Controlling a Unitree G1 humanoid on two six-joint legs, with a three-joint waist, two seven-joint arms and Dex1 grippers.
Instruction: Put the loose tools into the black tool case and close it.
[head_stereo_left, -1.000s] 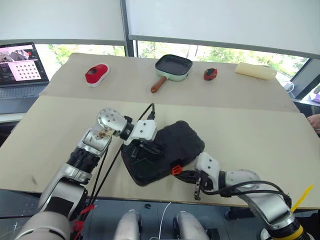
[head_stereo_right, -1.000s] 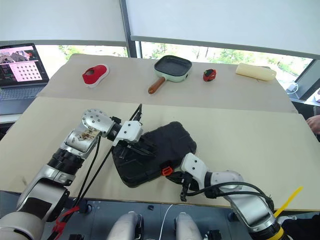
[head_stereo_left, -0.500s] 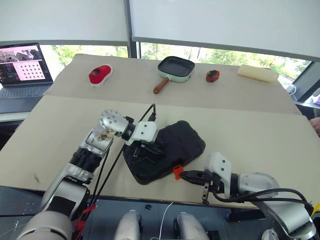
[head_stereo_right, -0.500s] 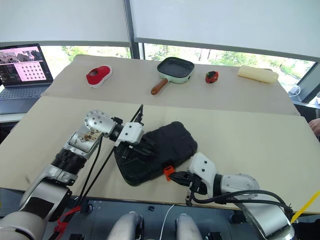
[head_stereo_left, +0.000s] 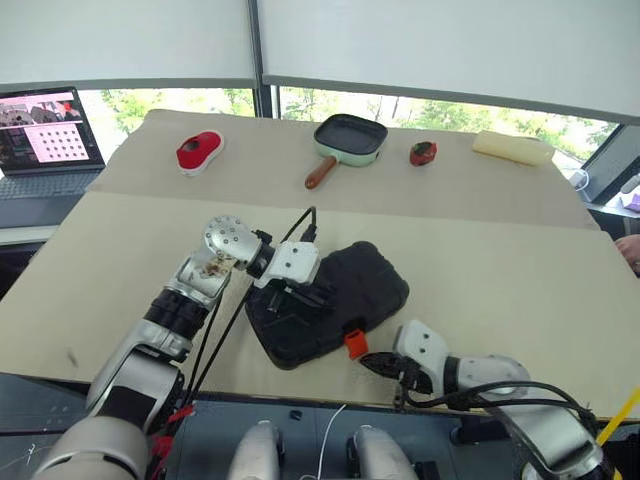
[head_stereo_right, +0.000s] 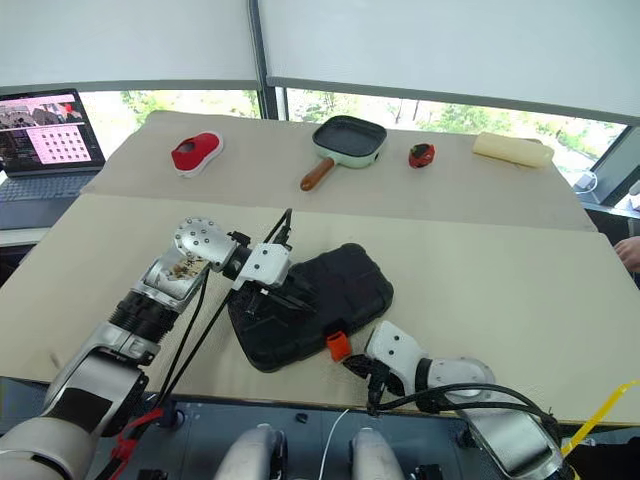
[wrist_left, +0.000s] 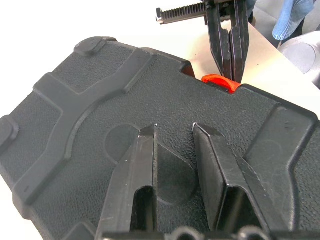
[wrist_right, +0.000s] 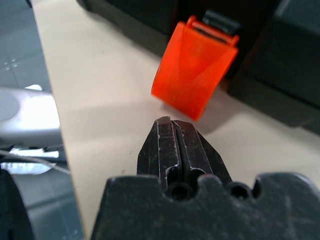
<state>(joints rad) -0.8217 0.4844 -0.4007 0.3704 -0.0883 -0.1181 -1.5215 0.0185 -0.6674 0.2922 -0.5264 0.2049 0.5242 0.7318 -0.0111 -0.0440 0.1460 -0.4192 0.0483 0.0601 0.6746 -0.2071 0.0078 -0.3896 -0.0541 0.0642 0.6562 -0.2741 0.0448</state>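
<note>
Left gripper (wrist_left: 172, 150): we press it on the lid of the black tool case (head_stereo_left: 330, 300), fingers slightly apart, holding nothing | Right gripper (wrist_right: 177, 145): fingers together, tips just beside the case's orange latch (wrist_right: 195, 67), apart from it | Case: closed, ribbed, lying askew at the table's (head_stereo_left: 500, 270) near edge; latch sticks out

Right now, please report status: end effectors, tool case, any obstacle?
Left end effector open, on flat black plastic tool case lid. Right end effector shut, just short of orange latch, unfastened. Nothing between.
</note>
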